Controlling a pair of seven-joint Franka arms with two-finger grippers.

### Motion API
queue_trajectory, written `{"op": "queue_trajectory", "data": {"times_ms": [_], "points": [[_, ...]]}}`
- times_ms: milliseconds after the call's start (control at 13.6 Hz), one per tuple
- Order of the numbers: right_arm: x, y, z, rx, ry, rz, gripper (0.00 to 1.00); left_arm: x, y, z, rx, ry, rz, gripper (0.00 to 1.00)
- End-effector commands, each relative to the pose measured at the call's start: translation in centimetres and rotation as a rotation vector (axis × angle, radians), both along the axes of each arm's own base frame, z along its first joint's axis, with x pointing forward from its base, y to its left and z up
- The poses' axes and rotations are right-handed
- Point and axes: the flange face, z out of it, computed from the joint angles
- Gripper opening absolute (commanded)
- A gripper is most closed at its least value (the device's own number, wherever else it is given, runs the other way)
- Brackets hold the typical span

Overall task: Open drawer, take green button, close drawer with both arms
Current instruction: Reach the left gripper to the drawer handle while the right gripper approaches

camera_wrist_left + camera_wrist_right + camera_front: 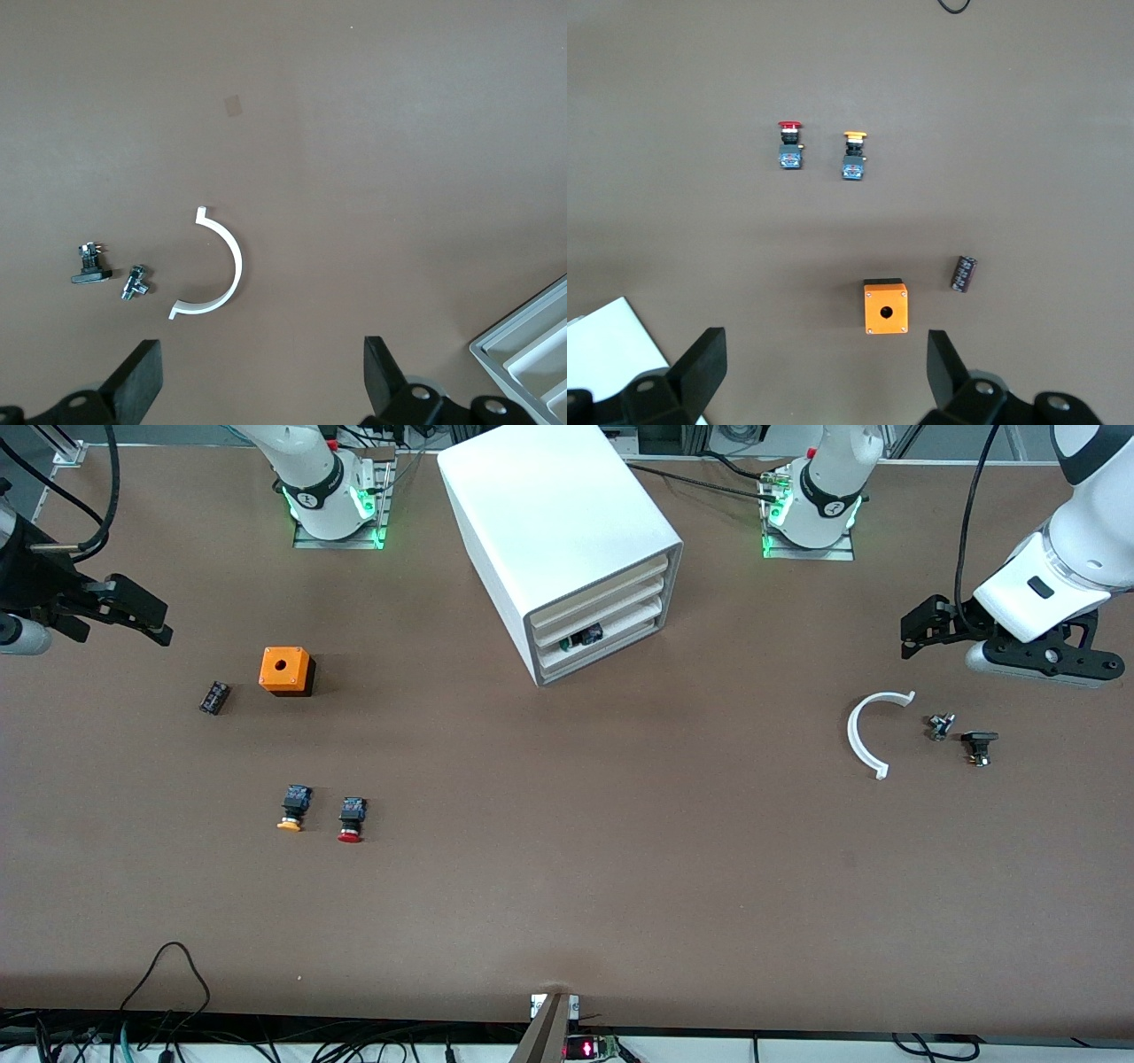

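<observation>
Nearest the front camera: orange-capped button (292,807) and red-capped button (352,818), side by side on the table, both nearer the camera than the right gripper and well apart from it. Farther back, toward the right arm's end: orange box (287,670) with a small black part (213,697) just beside it; right gripper (133,613) hangs above the table near them, fingers (700,370) spread wide, holding nothing.

Toward the left arm's end: white curved clip (871,732), then two small dark parts (940,726) and (979,746) beside it. Left gripper (926,627) hovers over the table just beside these, fingers (139,382) wide apart, empty.

Farthest: cabinet (567,540), between the two grippers and well apart from both. None of its drawers sticks out; a dark-bodied item with a hint of green in it is probably the button (586,637), too small to confirm.
</observation>
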Motion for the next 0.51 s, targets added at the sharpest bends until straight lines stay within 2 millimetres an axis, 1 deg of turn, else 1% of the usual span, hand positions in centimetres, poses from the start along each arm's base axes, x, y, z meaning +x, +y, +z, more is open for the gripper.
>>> {"op": "queue_trajectory", "data": {"times_ms": [0,220,294,367,440], "points": [[0.5,1.9,-0.6,-0.032,0.009,-0.052,1.00,0.1,0.1,0.7,0.018,0.003,-0.011,1.00],[0.4,3.0,-0.5,-0.037,0.005,-0.057,1.00,0.1,0.1,0.7,0.017,0.003,-0.010,1.00],[0.6,3.2,-1.2,-0.034,0.004,-0.054,1.00,0.2,0.2,0.8,0.017,0.001,-0.010,1.00],[0.9,3.4,-1.3,-0.031,-0.023,-0.048,1.00,0.1,0.1,0.6,0.018,0.015,-0.016,1.00],[0.8,4.0,-1.7,-0.030,-0.013,-0.040,1.00,-0.1,0.1,0.1,0.010,0.051,-0.019,1.00]]}}
